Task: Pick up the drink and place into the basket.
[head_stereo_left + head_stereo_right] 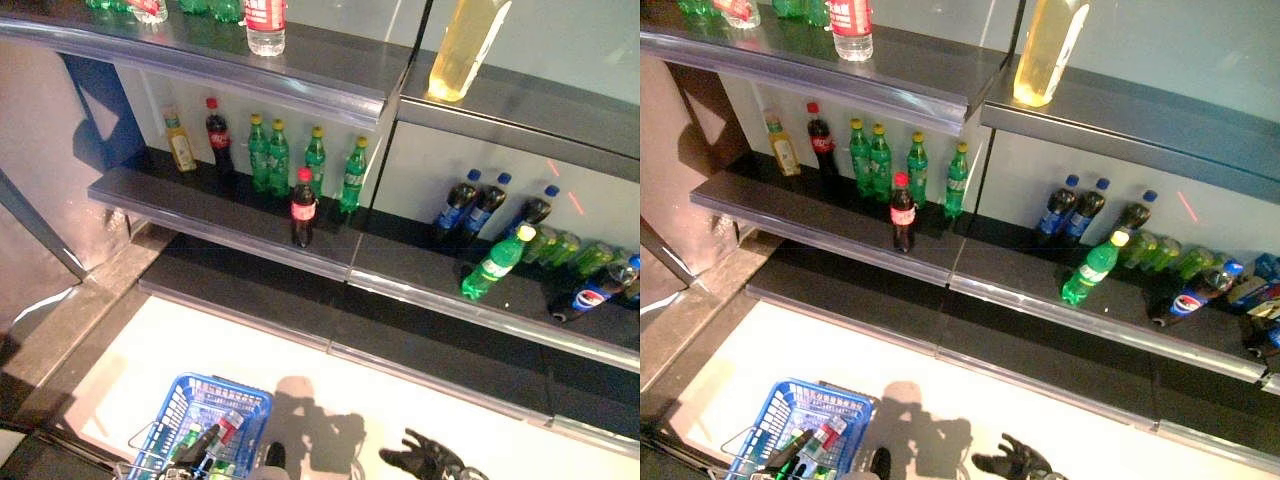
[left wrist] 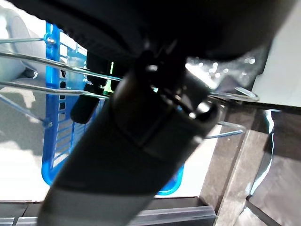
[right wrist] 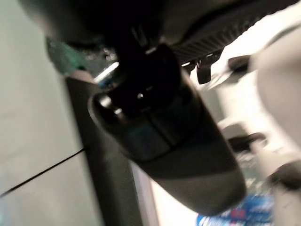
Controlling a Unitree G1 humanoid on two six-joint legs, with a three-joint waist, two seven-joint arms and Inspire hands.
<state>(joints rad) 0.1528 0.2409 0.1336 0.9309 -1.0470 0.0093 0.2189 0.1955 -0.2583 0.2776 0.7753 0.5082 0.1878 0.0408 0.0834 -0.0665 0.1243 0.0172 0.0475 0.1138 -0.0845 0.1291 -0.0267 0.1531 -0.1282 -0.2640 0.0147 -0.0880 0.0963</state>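
Note:
The blue basket (image 1: 240, 405) hangs low at the left and holds several drinks (image 1: 205, 442). My left hand (image 2: 141, 141) is shut on its thin wire handles (image 2: 56, 66). My right hand (image 1: 425, 458) is low in front of the shelves, right of the basket, open and empty, with fingers spread; it also shows in the right eye view (image 1: 1012, 462). On the middle shelf (image 1: 200, 215) a dark cola bottle with a red cap (image 1: 303, 208) stands alone at the front edge. A green bottle (image 1: 495, 265) stands upright on the shelf further right.
Green bottles (image 1: 300, 160), a second cola bottle (image 1: 219, 138) and a yellow bottle (image 1: 180, 142) stand at the back of the middle shelf. Dark blue-capped bottles (image 1: 470, 205) and other standing drinks (image 1: 590, 275) are at the right. The upper shelf (image 1: 330, 75) holds more bottles.

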